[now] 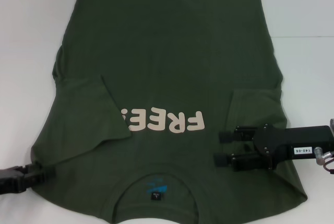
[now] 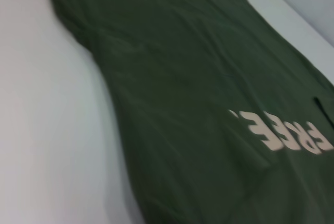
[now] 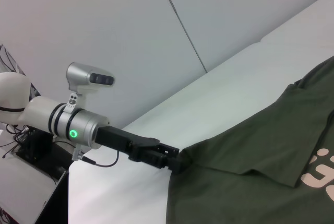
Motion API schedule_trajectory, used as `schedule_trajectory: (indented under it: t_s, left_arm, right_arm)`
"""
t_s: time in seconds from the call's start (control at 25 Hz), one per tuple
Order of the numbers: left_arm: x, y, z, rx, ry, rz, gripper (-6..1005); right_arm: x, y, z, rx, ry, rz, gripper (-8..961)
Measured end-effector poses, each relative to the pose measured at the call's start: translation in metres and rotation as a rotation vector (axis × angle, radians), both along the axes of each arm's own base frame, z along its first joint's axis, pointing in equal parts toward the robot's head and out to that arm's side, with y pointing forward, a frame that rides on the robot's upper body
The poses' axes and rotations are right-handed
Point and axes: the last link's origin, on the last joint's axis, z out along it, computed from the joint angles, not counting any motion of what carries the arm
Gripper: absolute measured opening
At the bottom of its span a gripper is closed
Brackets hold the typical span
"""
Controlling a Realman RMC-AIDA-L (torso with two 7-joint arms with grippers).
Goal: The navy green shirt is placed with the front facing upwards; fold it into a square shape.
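Shirt (image 1: pixel 172 72): a dark olive-green cotton T-shirt, it lies front up on the white table (image 1: pixel 26 36), covering most of it, its collar (image 1: pixel 156 174) at the near edge by the robot and its hem at the far side. Farthest left, the left gripper (image 1: pixel 36 172) sits low on the table at the shirt's near left edge; the right wrist view shows its black fingers (image 3: pixel 175 160) still open at a corner of that edge. Just beside it the left sleeve (image 1: pixel 112 114) is folded inward into a triangular flap whose tip covers the end of the lettering. The cream block letters "FREE!" (image 1: pixel 167 122) run across the chest, upside down from the head view, flat and matte against the soft fabric. Below them the ribbed collar curves round a small blue logo (image 1: pixel 156 187) and a black tag (image 1: pixel 155 197). Shallow creases cross the cloth, mostly near the sleeves. Right of the letters, the right sleeve (image 1: pixel 255 104) is also folded inward, and the right gripper (image 1: pixel 222 147) hangs over the shirt's right shoulder area, pointing left, its two black fingers spread apart with nothing between them. Behind the table stands a plain pale wall (image 3: pixel 156 25).
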Motion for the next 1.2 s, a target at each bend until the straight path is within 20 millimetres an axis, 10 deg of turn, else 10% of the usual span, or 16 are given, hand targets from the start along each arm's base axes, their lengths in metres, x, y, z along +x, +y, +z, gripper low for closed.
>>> schedule_trajectory:
  t_s: [0.36, 0.96, 1.2]
  left_arm:
    - [-0.004, 0.006, 0.006, 0.033, 0.012, 0.056, 625]
    - [0.002, 0.003, 0.008, 0.015, -0.025, 0.042, 21]
    - [0.011, 0.003, 0.009, 0.009, -0.073, 0.004, 21]
  right_arm:
    - [0.002, -0.002, 0.002, 0.004, 0.013, -0.008, 849]
    - [0.007, -0.005, 0.004, -0.005, 0.019, -0.045, 849]
    - [0.018, -0.017, 0.016, -0.062, 0.046, -0.14, 849]
